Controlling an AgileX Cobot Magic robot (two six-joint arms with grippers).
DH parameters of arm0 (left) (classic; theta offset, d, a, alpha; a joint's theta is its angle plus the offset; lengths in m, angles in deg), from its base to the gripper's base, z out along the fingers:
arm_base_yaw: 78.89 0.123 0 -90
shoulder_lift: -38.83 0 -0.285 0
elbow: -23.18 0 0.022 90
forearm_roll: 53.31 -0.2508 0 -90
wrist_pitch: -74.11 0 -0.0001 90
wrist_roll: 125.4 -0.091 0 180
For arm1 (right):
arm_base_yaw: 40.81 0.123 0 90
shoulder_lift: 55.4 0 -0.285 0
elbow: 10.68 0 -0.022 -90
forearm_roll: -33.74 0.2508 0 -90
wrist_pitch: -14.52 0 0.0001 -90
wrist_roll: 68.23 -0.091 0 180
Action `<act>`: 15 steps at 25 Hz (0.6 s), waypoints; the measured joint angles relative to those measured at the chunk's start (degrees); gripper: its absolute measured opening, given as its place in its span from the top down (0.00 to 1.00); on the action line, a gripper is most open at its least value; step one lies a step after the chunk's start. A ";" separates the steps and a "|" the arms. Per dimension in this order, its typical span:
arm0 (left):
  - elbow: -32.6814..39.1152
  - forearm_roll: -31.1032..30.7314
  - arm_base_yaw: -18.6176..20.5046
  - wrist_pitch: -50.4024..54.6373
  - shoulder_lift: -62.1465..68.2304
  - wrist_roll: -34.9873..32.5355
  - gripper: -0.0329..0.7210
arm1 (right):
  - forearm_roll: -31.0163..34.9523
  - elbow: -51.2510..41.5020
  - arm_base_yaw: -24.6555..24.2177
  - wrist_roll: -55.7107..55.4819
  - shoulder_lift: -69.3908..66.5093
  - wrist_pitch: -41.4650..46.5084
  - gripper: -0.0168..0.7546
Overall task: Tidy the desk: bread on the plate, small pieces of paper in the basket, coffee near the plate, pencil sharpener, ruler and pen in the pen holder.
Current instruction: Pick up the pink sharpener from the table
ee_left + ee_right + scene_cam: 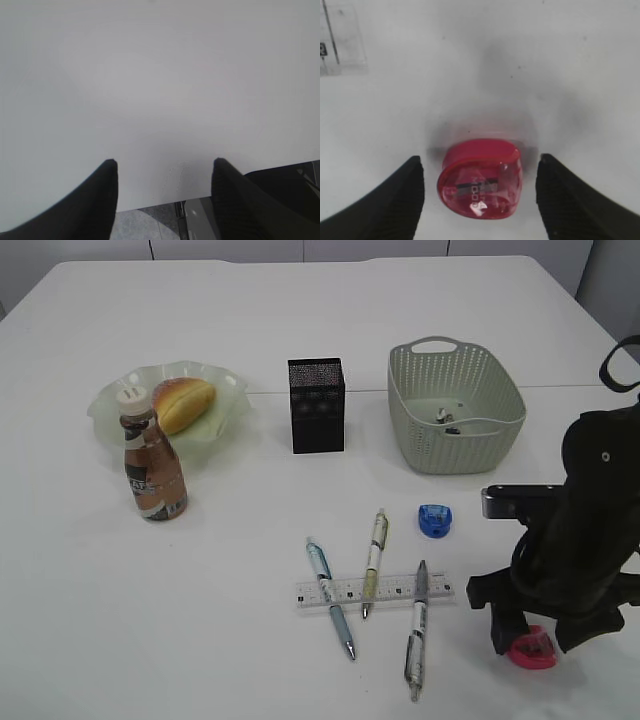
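My right gripper [533, 638] [480, 165] is open and straddles a red pencil sharpener [532, 650] [481, 178] lying on the table at the front right, with gaps on both sides. A blue sharpener [435, 520] lies further back. Three pens [330, 596] [373, 560] [417, 628] lie across a clear ruler [372, 590] [342, 42]. The black mesh pen holder [317, 405] stands at centre. Bread [184, 403] sits on the pale green plate [225, 412]; the coffee bottle [152, 466] stands beside it. My left gripper [164, 167] is open and empty over bare table by its edge.
A grey-green basket [455, 405] stands at the back right with small paper pieces [446, 417] inside. The white table's front edge shows in the left wrist view, with floor below it.
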 joint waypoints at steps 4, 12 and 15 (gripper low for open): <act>0.00 -0.13 0.00 0.00 0.00 0.00 0.39 | 0.00 0.00 0.00 0.00 0.00 0.13 0.28; 0.00 -0.63 0.00 0.00 0.00 0.00 0.39 | 0.10 0.00 0.00 0.00 -1.15 0.84 0.28; 0.00 -1.41 0.00 0.00 0.00 0.00 0.39 | 0.10 0.00 0.00 0.00 -1.24 0.84 0.28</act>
